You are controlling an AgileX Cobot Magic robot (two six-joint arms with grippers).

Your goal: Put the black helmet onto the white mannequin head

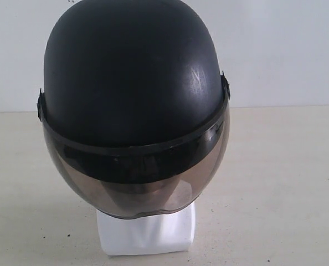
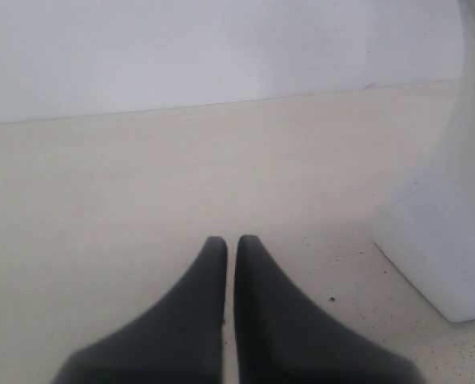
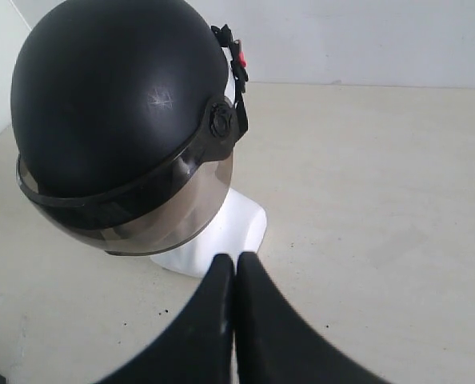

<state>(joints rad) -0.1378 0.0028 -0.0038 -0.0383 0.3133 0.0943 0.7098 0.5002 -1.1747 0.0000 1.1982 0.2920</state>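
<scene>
The black helmet [image 1: 132,72] sits on top of the white mannequin head [image 1: 145,233], its smoky visor [image 1: 148,183] down over the face; only the head's block base shows below. The right wrist view shows the helmet [image 3: 113,96] on the white base [image 3: 225,232] from the side. My right gripper [image 3: 235,258] is shut and holds nothing, a short way from the base. My left gripper [image 2: 231,240] is shut and holds nothing, beside the white base [image 2: 441,232]. Neither gripper appears in the exterior view.
A pale beige tabletop [image 1: 281,183] with small dark specks spreads around the base, and a white wall [image 1: 286,50] stands behind it. A black strap with a red buckle [image 3: 239,60] hangs at the helmet's side.
</scene>
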